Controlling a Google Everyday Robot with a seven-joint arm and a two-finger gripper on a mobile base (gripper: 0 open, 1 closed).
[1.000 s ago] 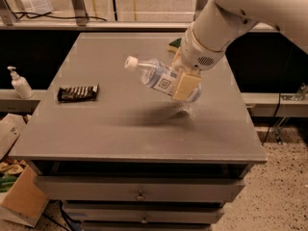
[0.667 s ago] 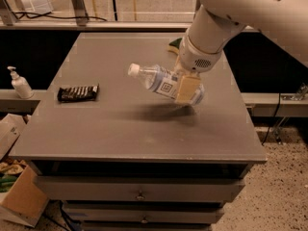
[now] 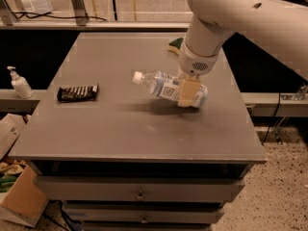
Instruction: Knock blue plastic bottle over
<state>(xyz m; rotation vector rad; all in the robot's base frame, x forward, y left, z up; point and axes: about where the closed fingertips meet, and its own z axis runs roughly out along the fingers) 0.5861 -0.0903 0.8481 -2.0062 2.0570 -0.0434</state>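
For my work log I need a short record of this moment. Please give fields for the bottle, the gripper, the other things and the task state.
bottle: blue plastic bottle, tilted almost flat, cap pointing left, over the table
gripper: gripper near the bottle's base end, fingers shut on it
other things: snack bar on the table's left side; sponge near the far edge; pump dispenser on a ledge left of the table
task state: bottle held, not yet lying free

Smooth plastic hand [image 3: 189,96] over matt table [image 3: 120,129] clasps clear plastic bottle [image 3: 162,86].
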